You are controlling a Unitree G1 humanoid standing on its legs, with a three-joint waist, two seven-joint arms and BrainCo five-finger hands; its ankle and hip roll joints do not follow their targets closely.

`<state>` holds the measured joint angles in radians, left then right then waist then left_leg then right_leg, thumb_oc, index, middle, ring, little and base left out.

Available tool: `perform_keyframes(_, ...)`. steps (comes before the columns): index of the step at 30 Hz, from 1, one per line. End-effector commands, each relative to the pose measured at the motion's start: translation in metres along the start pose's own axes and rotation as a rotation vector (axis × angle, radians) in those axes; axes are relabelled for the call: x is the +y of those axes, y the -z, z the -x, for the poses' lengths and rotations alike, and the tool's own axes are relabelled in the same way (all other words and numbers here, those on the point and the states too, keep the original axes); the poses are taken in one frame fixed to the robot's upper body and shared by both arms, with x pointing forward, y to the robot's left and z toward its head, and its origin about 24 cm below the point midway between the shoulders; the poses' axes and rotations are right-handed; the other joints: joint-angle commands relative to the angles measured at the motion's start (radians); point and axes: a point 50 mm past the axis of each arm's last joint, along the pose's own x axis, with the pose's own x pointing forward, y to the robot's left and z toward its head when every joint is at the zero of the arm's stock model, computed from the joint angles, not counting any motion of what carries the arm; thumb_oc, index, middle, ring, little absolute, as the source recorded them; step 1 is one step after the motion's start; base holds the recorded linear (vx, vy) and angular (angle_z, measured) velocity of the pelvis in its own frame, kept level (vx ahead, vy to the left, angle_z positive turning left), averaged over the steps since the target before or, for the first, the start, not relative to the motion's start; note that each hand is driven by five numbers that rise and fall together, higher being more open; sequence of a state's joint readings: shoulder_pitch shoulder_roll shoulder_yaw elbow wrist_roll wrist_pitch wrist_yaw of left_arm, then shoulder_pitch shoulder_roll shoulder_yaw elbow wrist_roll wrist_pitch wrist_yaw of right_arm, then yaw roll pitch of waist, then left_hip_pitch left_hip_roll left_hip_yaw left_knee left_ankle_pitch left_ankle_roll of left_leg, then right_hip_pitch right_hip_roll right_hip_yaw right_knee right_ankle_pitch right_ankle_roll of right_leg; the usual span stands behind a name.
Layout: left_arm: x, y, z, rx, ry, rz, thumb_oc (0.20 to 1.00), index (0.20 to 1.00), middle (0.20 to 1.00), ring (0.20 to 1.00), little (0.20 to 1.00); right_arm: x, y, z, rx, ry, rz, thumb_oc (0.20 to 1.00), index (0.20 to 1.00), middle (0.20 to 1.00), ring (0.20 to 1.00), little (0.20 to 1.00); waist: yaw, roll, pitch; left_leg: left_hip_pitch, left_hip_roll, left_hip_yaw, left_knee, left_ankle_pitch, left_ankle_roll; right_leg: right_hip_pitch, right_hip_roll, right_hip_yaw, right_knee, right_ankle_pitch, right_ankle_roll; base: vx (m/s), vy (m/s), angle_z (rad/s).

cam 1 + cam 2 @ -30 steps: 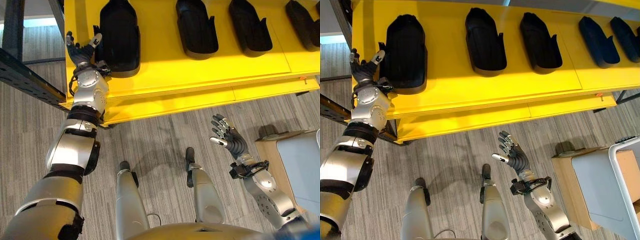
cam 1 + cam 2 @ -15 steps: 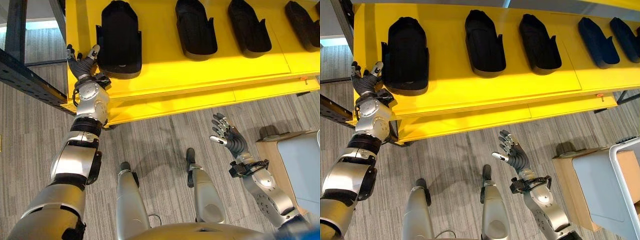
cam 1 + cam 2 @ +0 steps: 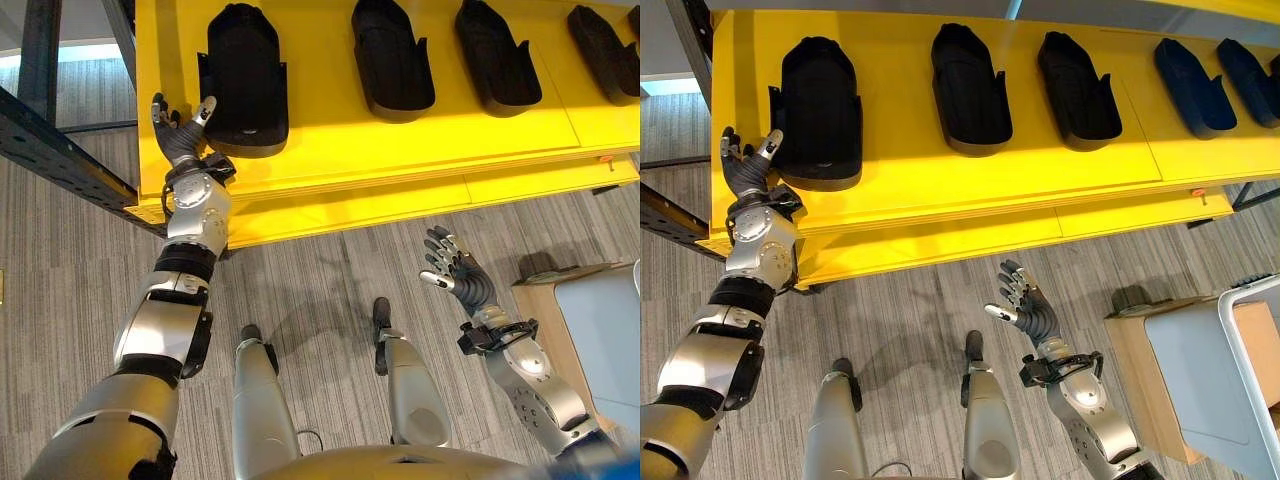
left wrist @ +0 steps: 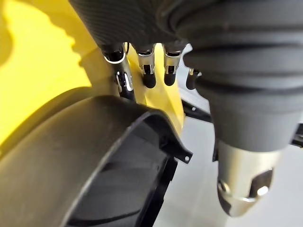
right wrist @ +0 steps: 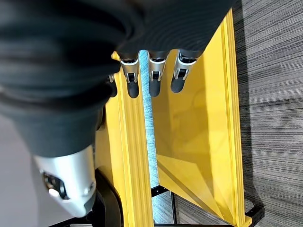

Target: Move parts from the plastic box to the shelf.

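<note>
Nearest, the right hand (image 3: 1025,305) hung over the grey striped carpet floor (image 3: 910,310) with fingers spread and nothing in it. A cardboard box (image 3: 1140,375) stood at the right, partly cut off. The left hand (image 3: 180,130), fingers relaxed and empty, hovered just beside the leftmost of five black moulded plastic parts (image 3: 820,105) lying on the yellow shelf (image 3: 940,170); no writing was legible.

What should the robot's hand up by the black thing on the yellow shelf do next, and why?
Probably pull the left hand back off the yellow shelf. Its fingers are open and hold nothing, and the leftmost black part already lies flat on the shelf beside it. The right hand hangs open over the floor.
</note>
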<state>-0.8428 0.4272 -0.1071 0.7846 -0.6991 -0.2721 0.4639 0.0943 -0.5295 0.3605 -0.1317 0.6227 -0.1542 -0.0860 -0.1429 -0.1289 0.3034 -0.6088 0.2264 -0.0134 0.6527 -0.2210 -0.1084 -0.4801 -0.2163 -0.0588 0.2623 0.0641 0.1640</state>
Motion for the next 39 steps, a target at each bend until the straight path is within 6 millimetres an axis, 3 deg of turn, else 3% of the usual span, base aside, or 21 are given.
perform_keyframes(1,-0.001,0.068,0.037,0.244,0.026,-0.038,1.000,1.000,1.000,1.000,1.000,-0.005,-0.035,-0.003,-0.155,0.000,0.042,1.000,1.000,1.000,1.000,1.000,0.004,0.009,0.036,0.036,0.005,0.053,-0.113,0.076,0.002,-0.026,-0.036,0.017,0.186,-0.133,-0.012,0.00,0.000,0.00)
perform_keyframes(15,0.001,0.081,0.048,0.287,0.036,-0.030,1.000,1.000,1.000,1.000,1.000,-0.005,-0.034,-0.003,-0.149,0.004,0.046,1.000,1.000,1.000,1.000,1.000,0.004,0.012,0.040,0.052,0.002,0.061,-0.115,0.075,0.004,-0.021,-0.038,0.019,0.197,-0.136,-0.014,0.01,-0.001,-0.01)
perform_keyframes(23,0.024,0.081,0.045,0.291,-0.042,0.000,1.000,1.000,1.000,1.000,1.000,-0.004,-0.032,-0.001,-0.139,0.003,0.039,1.000,1.000,1.000,1.000,1.000,0.012,0.017,0.039,0.051,-0.001,0.057,-0.114,0.075,0.005,-0.020,-0.040,0.017,0.202,-0.138,-0.015,0.00,0.000,0.00)
perform_keyframes(25,0.038,0.080,0.046,0.277,-0.071,0.003,1.000,1.000,1.000,1.000,1.000,-0.005,-0.031,-0.001,-0.139,0.006,0.037,1.000,1.000,1.000,1.000,1.000,0.020,0.020,0.041,0.049,-0.004,0.056,-0.116,0.078,0.006,-0.018,-0.042,0.014,0.203,-0.137,-0.016,-0.04,-0.004,-0.01)
perform_keyframes(26,0.043,0.079,0.047,0.268,-0.077,-0.001,1.000,1.000,1.000,1.000,1.000,-0.005,-0.032,-0.001,-0.144,0.007,0.039,1.000,1.000,1.000,1.000,1.000,0.022,0.020,0.044,0.039,-0.009,0.058,-0.126,0.107,0.014,-0.027,-0.045,0.012,0.193,-0.111,-0.021,-0.09,-0.010,0.01)
perform_keyframes(27,0.054,0.079,0.055,0.247,-0.072,-0.007,1.000,1.000,1.000,1.000,1.000,-0.006,-0.032,-0.001,-0.147,0.016,0.037,1.000,1.000,1.000,1.000,1.000,0.031,0.023,0.048,0.041,-0.012,0.055,-0.128,0.109,0.016,-0.025,-0.049,0.008,0.195,-0.110,-0.022,-0.09,-0.008,0.01)
perform_keyframes(33,0.062,0.077,0.078,0.202,0.016,-0.044,1.000,1.000,1.000,1.000,1.000,-0.007,-0.039,-0.001,-0.181,0.018,0.049,1.000,1.000,1.000,1.000,1.000,0.048,0.029,0.055,0.047,-0.019,0.051,-0.136,0.113,0.019,-0.012,-0.053,0.002,0.192,-0.108,-0.023,0.00,-0.013,0.04)
perform_keyframes(39,0.070,0.061,0.106,0.141,0.189,-0.083,1.000,1.000,1.000,1.000,1.000,-0.004,-0.070,-0.002,-0.328,-0.011,0.104,1.000,1.000,1.000,1.000,1.000,0.068,0.035,0.064,0.058,-0.021,0.048,-0.145,0.118,0.024,0.008,-0.054,-0.005,0.180,-0.103,-0.022,-0.01,-0.010,0.04)
